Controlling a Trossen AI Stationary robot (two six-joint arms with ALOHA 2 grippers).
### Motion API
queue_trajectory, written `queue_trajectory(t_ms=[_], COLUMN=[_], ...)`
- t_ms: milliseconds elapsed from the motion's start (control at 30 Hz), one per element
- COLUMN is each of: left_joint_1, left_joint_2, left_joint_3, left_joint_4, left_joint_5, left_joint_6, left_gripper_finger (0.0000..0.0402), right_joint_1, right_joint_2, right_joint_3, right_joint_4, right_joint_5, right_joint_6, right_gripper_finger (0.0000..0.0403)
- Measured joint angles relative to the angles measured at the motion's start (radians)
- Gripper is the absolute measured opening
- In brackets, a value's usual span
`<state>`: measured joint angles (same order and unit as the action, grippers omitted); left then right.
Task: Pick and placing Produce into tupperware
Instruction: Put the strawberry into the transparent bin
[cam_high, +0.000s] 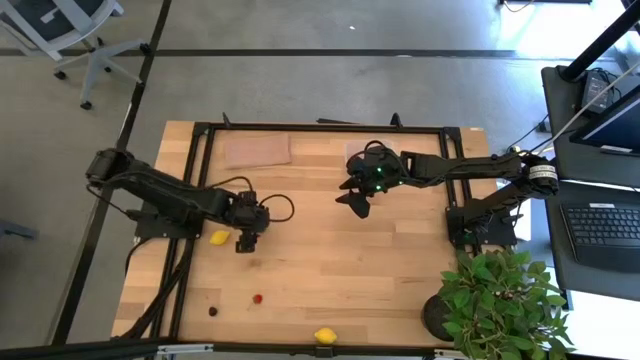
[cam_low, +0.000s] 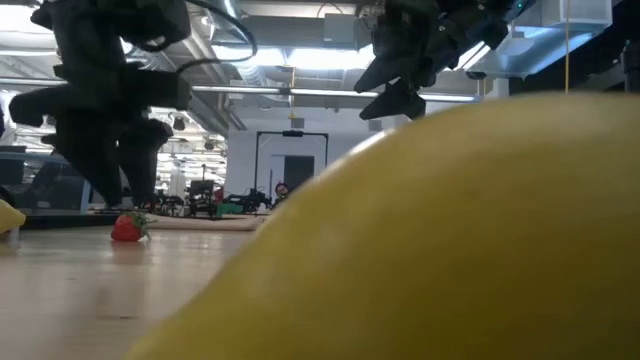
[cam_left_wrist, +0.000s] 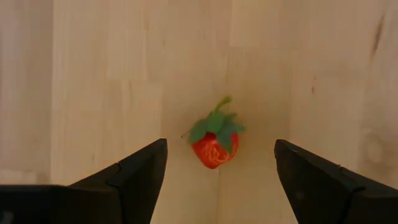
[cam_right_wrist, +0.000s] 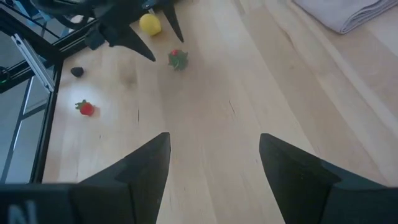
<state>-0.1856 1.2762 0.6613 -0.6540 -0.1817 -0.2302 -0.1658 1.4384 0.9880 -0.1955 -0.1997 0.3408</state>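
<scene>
Wood table (cam_high: 330, 250), strawberry (cam_left_wrist: 214, 140) lying flat, leaf end away from wide-open, empty left claw (cam_left_wrist: 221, 171).

Red strawberry (cam_left_wrist: 213, 142), green-capped, lying on the bench; lemon (cam_high: 219, 237) nearby. Second strawberry (cam_high: 257, 297) and dark berry (cam_high: 212, 311) near front edge; second lemon (cam_high: 325, 335) at it.

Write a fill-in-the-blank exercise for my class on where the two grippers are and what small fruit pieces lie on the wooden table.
1. The left gripper hangs with its fingers ____ over the small red strawberry with green leaves.
2. Beside the left gripper on the table lies a small ____ lemon.
3. The right gripper holds ____.
4. The small dark round berry lies near the table's ____ edge.

Missing words: open; yellow; nothing; front
</scene>
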Motion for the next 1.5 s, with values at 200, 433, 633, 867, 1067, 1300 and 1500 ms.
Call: queue_trajectory(t_ms=[200, 433, 633, 867, 1067, 1300, 1500], left_joint_1=[0.009, 0.031, 0.055, 0.060, 0.060, 0.060, 0.060], left_joint_2=[0.070, 0.147, 0.172, 0.182, 0.184, 0.184, 0.184], left_joint_3=[0.000, 0.000, 0.001, 0.000, -0.001, -0.001, -0.001], left_joint_4=[0.016, 0.020, 0.026, 0.060, 0.072, 0.082, 0.087], left_joint_5=[0.001, 0.001, 0.037, 0.057, 0.057, 0.055, 0.043], left_joint_6=[0.000, -0.003, -0.006, -0.002, -0.002, -0.002, -0.002], left_gripper_finger=[0.0286, 0.0286, 0.0263, 0.0216, 0.0195, 0.0163, 0.0123], right_joint_1=[0.000, 0.000, 0.000, 0.000, 0.000, 0.000, 0.000], right_joint_2=[0.000, 0.000, 0.000, 0.000, 0.000, 0.000, 0.000], right_joint_3=[0.000, 0.000, 0.000, 0.000, 0.000, 0.000, 0.000], right_joint_4=[0.003, 0.002, 0.002, 0.000, -0.001, -0.009, -0.009], right_joint_5=[0.000, 0.000, 0.000, -0.001, -0.001, -0.003, -0.003], right_joint_6=[-0.002, -0.003, -0.004, -0.004, -0.004, -0.004, 0.007], right_gripper_finger=[0.0248, 0.0248, 0.0248, 0.0248, 0.0248, 0.0248, 0.0248])
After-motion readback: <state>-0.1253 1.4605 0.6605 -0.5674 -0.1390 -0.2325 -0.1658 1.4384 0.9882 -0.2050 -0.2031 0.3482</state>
